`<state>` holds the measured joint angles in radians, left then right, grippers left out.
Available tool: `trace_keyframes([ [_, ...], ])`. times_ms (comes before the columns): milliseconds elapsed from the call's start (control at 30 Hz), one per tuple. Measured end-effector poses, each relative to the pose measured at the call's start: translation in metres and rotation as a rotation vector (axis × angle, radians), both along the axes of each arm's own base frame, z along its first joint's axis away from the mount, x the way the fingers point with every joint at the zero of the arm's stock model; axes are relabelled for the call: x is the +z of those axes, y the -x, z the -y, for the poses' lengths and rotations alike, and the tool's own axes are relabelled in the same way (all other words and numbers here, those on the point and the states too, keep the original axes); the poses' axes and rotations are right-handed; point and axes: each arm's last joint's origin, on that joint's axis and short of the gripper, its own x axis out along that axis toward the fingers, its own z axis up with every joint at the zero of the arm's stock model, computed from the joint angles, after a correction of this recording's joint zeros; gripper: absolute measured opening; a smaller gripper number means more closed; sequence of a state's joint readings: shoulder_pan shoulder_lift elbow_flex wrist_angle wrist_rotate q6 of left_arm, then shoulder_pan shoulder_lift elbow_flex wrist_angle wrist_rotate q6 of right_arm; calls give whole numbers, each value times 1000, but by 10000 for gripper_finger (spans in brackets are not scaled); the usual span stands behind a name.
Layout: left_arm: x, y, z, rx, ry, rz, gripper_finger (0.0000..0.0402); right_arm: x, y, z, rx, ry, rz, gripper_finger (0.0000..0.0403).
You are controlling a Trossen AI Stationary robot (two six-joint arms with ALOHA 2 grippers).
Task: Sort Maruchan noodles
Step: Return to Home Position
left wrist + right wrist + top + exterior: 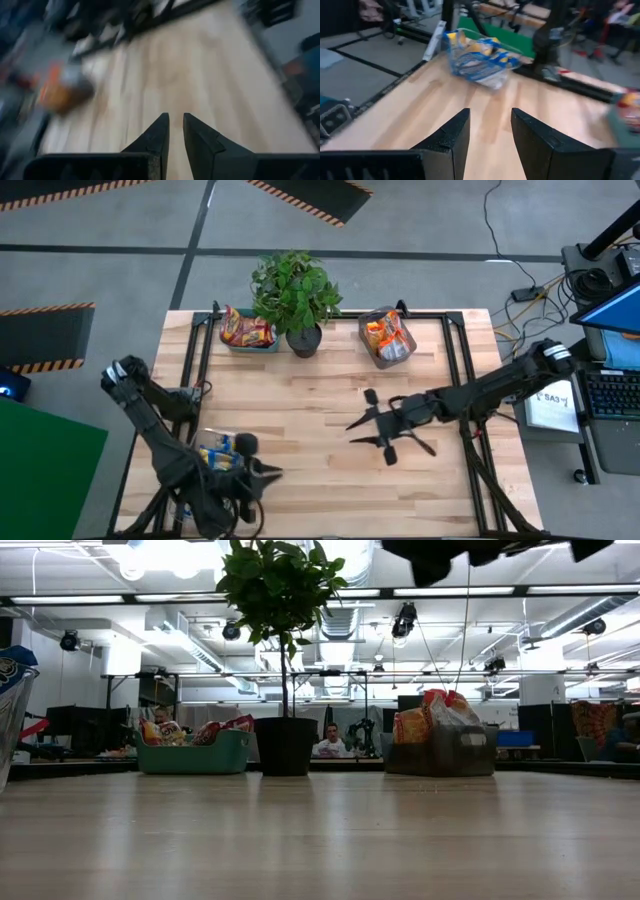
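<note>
From above, the noodle packets all sit in bins. The red packets (245,330) fill a teal bin (248,348) at the far edge, left of the potted plant (295,295). The orange packets (385,332) stand in a black bin (368,345) to its right. The blue packets (218,455) lie in a see-through bin (205,438) at the near left corner. I see no loose packet on the worktop (300,395). The left gripper (270,473) hangs just beside the see-through bin, with its arm crossing over part of it. The right gripper (362,412) is over mid-worktop, well apart from every bin.

At worktop height, the teal bin, the plant pot and the black bin stand in a row at the back, with packets poking up above their rims. The see-through bin only clips the edge of the picture, and dark arm parts show overhead.

The left wrist camera shows its fingers (157,137) narrow, with a slim gap and nothing in it (a smeared orange shape ahead is probably the black bin).

The right wrist camera shows its fingers (455,137) moderately spread and empty. They point across bare wood straight at the blue packets.

The sorting looks finished to my eye, so what remains is drawing the arms back. The left arm is the one to watch, because the see-through bin lies right against its path. The right arm has open space behind it.
</note>
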<state>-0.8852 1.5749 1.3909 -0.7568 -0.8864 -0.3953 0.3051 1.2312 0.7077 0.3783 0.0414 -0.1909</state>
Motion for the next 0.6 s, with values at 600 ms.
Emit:
trace_keyframes([
  [600,-17,-53,-132,-413,99,78,39,-2,94,52,-197,-64,229,134],
])
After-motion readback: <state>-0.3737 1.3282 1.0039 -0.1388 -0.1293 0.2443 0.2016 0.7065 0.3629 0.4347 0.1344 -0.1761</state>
